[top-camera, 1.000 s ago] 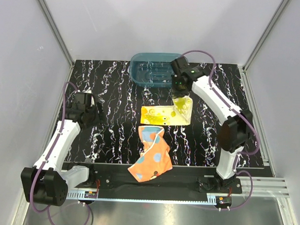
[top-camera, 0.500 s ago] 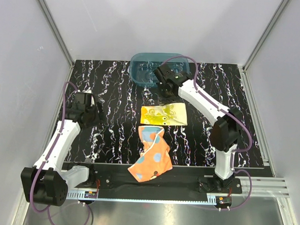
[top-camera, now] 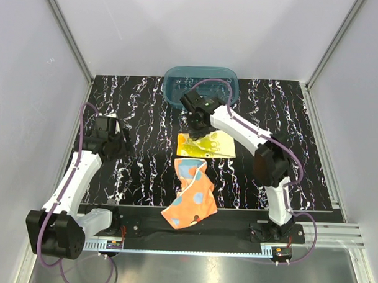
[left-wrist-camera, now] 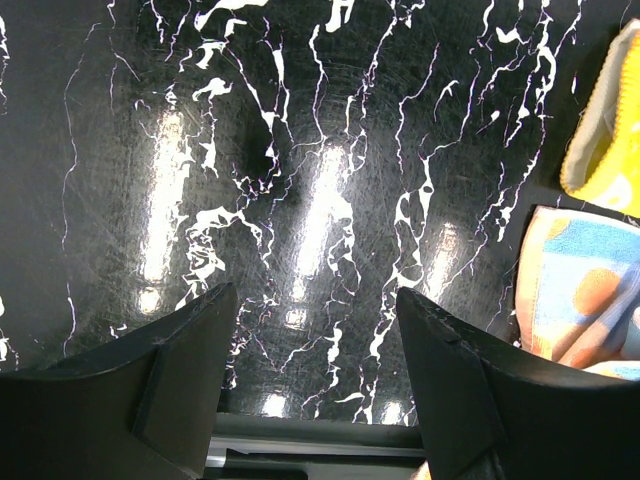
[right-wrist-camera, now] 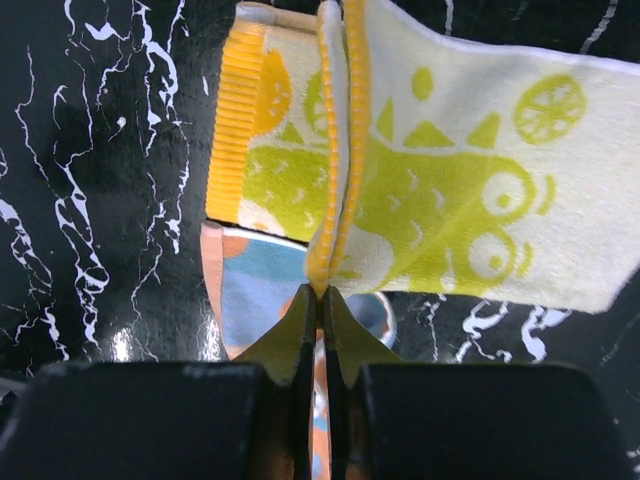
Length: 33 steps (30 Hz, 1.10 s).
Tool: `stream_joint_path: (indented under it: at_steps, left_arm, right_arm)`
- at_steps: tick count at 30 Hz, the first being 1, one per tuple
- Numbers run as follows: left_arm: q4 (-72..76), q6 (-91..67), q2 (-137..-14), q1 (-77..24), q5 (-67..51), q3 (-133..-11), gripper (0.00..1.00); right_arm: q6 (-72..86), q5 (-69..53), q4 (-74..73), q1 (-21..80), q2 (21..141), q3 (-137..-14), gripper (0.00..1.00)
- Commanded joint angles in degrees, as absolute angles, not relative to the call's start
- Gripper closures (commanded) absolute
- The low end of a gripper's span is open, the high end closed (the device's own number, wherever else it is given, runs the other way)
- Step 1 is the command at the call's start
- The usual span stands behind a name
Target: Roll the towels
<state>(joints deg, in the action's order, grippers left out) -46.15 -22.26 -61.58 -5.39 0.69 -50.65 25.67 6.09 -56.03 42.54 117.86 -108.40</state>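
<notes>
Fingertips of the right gripper (right-wrist-camera: 320, 292) are seen pressed together on a raised fold of the yellow towel (right-wrist-camera: 450, 180), with its orange-stitched hem pinched between them. From the pinch the cloth is drawn up into a standing ridge. To the left of the ridge in the wrist view a lower layer with a ribbed orange band is spread flat. To the right a pale panel printed with lime-green figures is draped away from the fingers. Just under the fingertips a corner of the orange towel (top-camera: 190, 197) is glimpsed, with a blue stripe showing.

From overhead, the gripper is placed over the far left corner of the yellow towel, which is laid at mid-table. The teal tub (top-camera: 172, 85) is set just beyond, at the far edge. The orange towel is left rumpled nearer the arm bases, its far end just beside the yellow towel's near edge.

Fingers of the left gripper (left-wrist-camera: 315, 295) are spread wide, with nothing held between them. They are held above the bare black marbled table (top-camera: 146, 115) on the left side, well apart from both towels. Both cloths are caught only at the right edge of that wrist view.
</notes>
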Motion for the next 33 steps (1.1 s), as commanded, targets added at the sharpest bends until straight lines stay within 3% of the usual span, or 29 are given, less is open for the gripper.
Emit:
stream_joint_path:
  at_steps: [1, 7, 10, 11, 14, 16, 20, 22, 28, 33]
  left_arm:
    - [-44.03, -21.62, -61.08, -5.89, 1.14, -50.89, 0.30]
    - [-44.30, -21.62, -61.35, -6.15, 1.67, -50.89, 0.30]
    - [-44.56, -21.80, -61.43, -6.50, 2.37, -50.80, 0.30]
    - [-44.56, -21.88, -61.44, -6.59, 2.55, -50.80, 0.30]
    - [-44.65, -22.15, -61.70, -6.68, 3.25, -50.98, 0.30]
    - [-44.82, -22.15, -62.40, -6.68, 3.78, -51.50, 0.30]
    - [-45.44, -22.06, -64.24, -6.68, 5.01, -53.08, 0.30]
    - [-45.79, -22.32, -65.38, -6.94, 5.18, -53.79, 0.30]
    - [-46.32, -24.43, -70.74, -13.52, 6.50, -60.46, 0.32]
    - [-44.04, -25.05, -79.44, -21.35, 4.58, -67.75, 0.34]
  right_arm:
    - [25.14, 3.87, -52.04, 44.47, 120.67, -110.83, 1.00]
    - [24.87, 0.44, -48.52, 47.02, 125.77, -111.88, 0.97]
    - [24.43, 0.18, -46.94, 47.81, 127.44, -111.53, 0.82]
    - [24.35, -1.48, -46.50, 47.90, 127.70, -111.36, 0.69]
    - [24.26, -2.55, -44.74, 47.90, 128.06, -110.31, 0.59]
    - [23.99, -2.72, -44.04, 47.90, 128.06, -110.74, 0.46]
    - [23.29, -2.20, -44.82, 47.73, 126.39, -114.69, 0.33]
    - [23.20, -2.72, -44.56, 47.29, 123.93, -115.48, 0.22]
    - [24.52, -4.92, -44.48, 40.62, 113.84, -109.98, 0.18]
    - [27.86, -7.47, -41.22, 29.55, 101.81, -89.94, 0.28]
